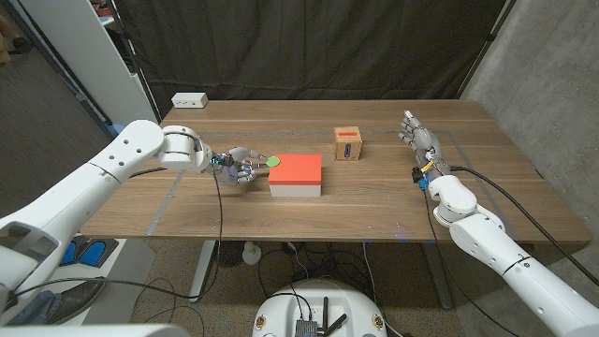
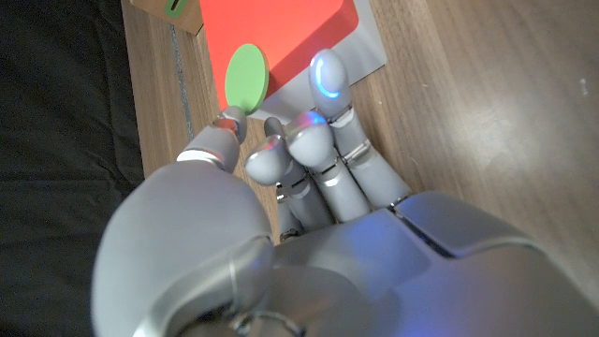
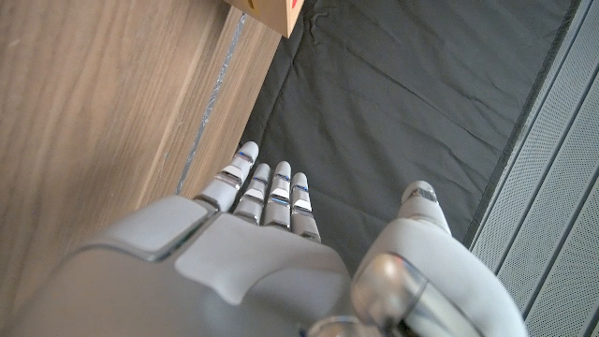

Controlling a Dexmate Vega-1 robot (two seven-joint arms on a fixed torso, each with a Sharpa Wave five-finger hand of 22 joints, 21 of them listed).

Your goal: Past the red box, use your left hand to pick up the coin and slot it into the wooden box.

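Presently, items entered from largest to smallest.

Table (image 1: 374,201): wooden, spanning the middle of the head view.

Left hand (image 1: 240,167): left of centre in the head view, just beside the left end of the red box. Fingers curled inward, with the coin pinched at the tips of the thumb and a finger; the other fingers were bunched close below it in the left wrist view.

Right hand (image 1: 419,139): right of centre in the head view, fingers extended and apart, holding nothing, standing near the table's right part.

Red box (image 1: 297,169): centre of the head view, on a pale base, lying between the left hand and the wooden box.

Wooden box (image 1: 348,144): just above and right of the red box in the head view, a dark slot on its face.

Coin (image 2: 246,79): a green disc, upper middle of the left wrist view, held on edge above the fingertips and overlapping the red box's near corner; in the head view it sat at the red box's upper left corner.

Risks, as judged: the pinch took only the coin's lower rim, so a jolt could twist or drop it. Carrying low could knock the coin against the red box. At the slot, a tilted coin would likely jam or bounce off.
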